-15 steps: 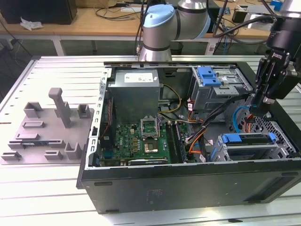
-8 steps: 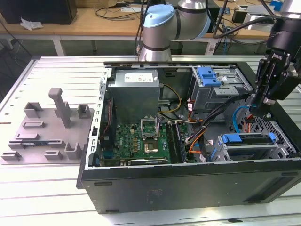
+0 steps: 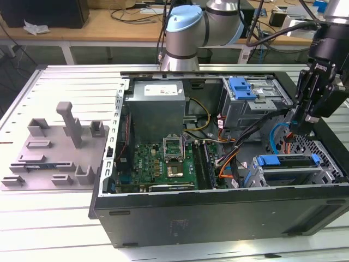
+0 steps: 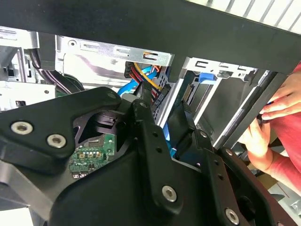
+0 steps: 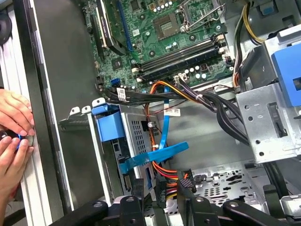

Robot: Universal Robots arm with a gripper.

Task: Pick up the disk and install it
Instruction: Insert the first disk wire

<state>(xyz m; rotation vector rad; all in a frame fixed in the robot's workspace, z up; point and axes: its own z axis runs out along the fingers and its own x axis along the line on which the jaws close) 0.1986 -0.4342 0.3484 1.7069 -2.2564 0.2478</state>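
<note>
Slatted metal tabletop (image 3: 60,229) carries an open computer case (image 3: 218,218) in the exterior view, with a grey slotted fixture (image 3: 54,153) lying at the exterior view's left and a wooden bench behind, cut off by the frame's upper edge. The arm (image 3: 185,33) rises behind the case. Its gripper (image 3: 299,126) hangs over the case's end at the exterior view's right, dark against dark cables, so the fingers are hard to read there. Just below it, low at the exterior view's right, the disk (image 3: 286,161) sits in a drive bay; its blue carrier frame shows, its label is hidden. In the second wrist view the gripper (image 4: 162,110) is seen from behind, black links apart, with blue and orange cables (image 4: 141,77) beyond. A person's hands (image 4: 268,127) rest at the case rim, partly cut off. In the first wrist view the gripper (image 5: 162,184) stands with fingers apart, most likely clamped on something, over the cable plugs beside the disk (image 5: 110,126), which stands on edge in its bay. The hands (image 5: 14,134) lie outside the case wall — what they hold is too small to tell.
</note>
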